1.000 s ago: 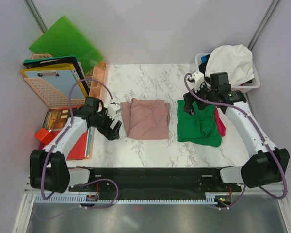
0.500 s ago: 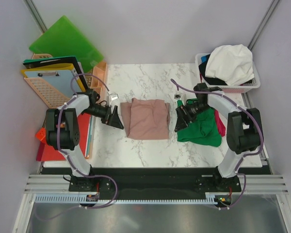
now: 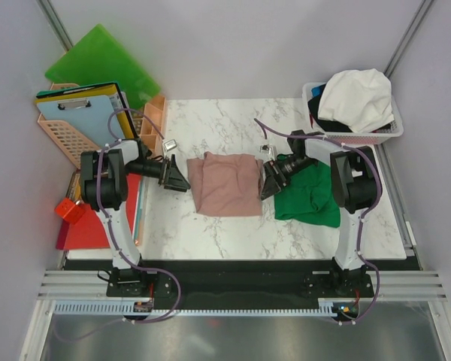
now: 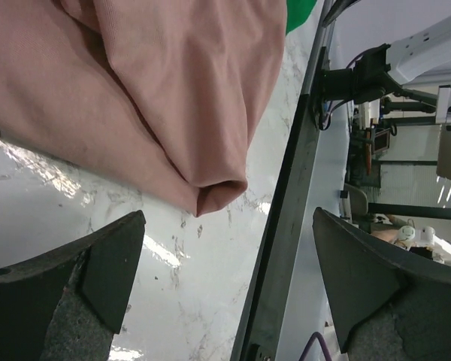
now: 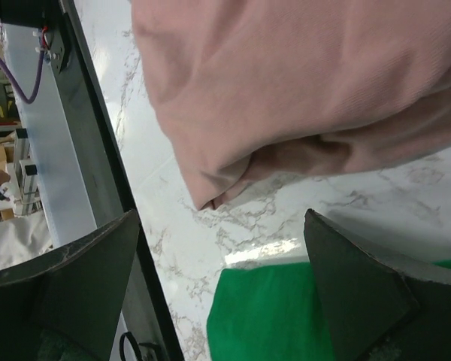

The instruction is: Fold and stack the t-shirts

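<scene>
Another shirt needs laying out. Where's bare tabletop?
Bare marble: behind the pink shirt to the far edge, and the near strip before it and the green shirt. Crowded: the open left gripper and right gripper flank the pink shirt; folders crowd the left.

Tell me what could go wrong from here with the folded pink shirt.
1. The left claw and the right claw stand open on either side of the pink shirt. Its edges show loose layers, so pinching only the top one may undo the fold.
2. The green shirt lies close beside the right claw and might get snagged too.
</scene>
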`<state>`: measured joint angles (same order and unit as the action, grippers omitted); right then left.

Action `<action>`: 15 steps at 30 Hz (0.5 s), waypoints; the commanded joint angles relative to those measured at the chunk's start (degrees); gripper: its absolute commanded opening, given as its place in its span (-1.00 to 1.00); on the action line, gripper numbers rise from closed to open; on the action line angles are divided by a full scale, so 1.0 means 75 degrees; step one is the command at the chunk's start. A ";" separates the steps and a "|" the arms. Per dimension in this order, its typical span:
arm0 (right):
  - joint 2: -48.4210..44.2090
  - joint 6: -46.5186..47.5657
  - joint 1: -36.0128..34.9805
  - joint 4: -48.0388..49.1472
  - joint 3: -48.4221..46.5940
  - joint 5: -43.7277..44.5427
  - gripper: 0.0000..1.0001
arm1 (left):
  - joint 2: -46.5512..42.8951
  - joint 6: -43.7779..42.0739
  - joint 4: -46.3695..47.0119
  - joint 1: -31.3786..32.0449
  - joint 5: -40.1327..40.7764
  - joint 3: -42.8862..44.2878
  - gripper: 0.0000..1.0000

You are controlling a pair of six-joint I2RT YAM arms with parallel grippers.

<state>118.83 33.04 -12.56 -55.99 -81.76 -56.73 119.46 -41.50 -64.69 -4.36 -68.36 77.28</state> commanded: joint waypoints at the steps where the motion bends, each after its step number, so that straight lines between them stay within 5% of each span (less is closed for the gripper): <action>1: 0.0339 -0.0207 -0.0002 0.0676 -0.0279 -0.0487 0.96 | 0.0372 -0.0374 -0.0293 -0.0051 -0.0799 0.0419 1.00; 11: 0.0703 -0.2337 -0.0025 0.2529 -0.0408 -0.0382 0.96 | 0.1087 0.0716 0.0539 -0.0040 -0.0999 0.0513 1.00; 15: 0.0704 -0.2308 -0.0037 0.2824 -0.0303 -0.0346 0.96 | 0.0914 0.1161 0.0691 -0.0040 -0.0567 0.0525 1.00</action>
<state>122.87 17.63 -12.64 -40.86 -83.57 -59.61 126.48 -37.82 -62.87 -4.03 -72.12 79.48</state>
